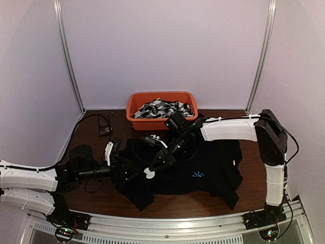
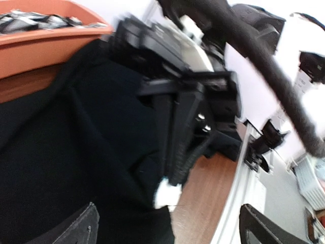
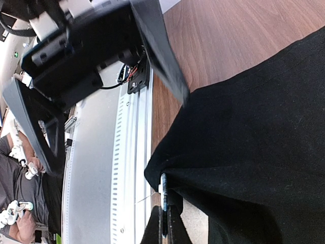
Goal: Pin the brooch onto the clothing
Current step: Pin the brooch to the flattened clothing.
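We see the black shirt [image 1: 216, 162] lying across the middle of the wooden desk [image 1: 99, 199], just in front of an orange bin [image 1: 133, 110] that holds black-and-white patterned fabrics [image 1: 162, 108]. The shirt is rumpled, more so at its left side. Its light-blue starburst mark [image 1: 199, 175] faces up near the front hem.

The right arm reaches from the right side over the shirt, and the right pincer [image 1: 154, 169] points down at the shirt's left part. Its jaws are pinched together on a small white piece, the brooch [image 1: 150, 173], which sits at the very fingertips. The brooch is held in the air above the black cloth, left of the starburst and clearly apart from it. In the left wrist view the brooch is a blurred white spot at the tip of the right fingers [image 2: 175, 168], close to the shirt's edge where the desk shows. We cannot tell whether the pin has entered the cloth.

The left arm lies low along the left of the desk. The left pincer [image 1: 127, 165] is at the shirt's left edge, near the brooch. Its jaws stand wide apart and hold nothing. A small black device [image 1: 104, 125] with a cable lies at the back left of the desk.
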Controlling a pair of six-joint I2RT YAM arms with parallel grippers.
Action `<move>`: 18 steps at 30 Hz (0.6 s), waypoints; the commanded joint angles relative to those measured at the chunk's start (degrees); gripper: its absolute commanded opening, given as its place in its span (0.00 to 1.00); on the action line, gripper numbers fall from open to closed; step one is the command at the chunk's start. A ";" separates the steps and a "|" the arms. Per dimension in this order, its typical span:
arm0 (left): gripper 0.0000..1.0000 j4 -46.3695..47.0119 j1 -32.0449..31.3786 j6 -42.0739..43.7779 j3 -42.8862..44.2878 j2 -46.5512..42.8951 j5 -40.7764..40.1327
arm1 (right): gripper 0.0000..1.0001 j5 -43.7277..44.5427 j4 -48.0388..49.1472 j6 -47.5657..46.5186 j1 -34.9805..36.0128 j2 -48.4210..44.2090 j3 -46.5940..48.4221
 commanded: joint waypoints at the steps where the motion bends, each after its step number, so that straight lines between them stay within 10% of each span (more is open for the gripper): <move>1: 0.98 -19.62 -1.23 3.48 7.26 -1.01 -10.34 | 0.00 -1.57 0.13 -1.03 -0.33 -1.15 0.81; 18: 0.98 -25.92 0.68 20.71 15.56 1.63 8.12 | 0.00 -0.98 0.91 -1.28 -0.70 -4.03 -0.51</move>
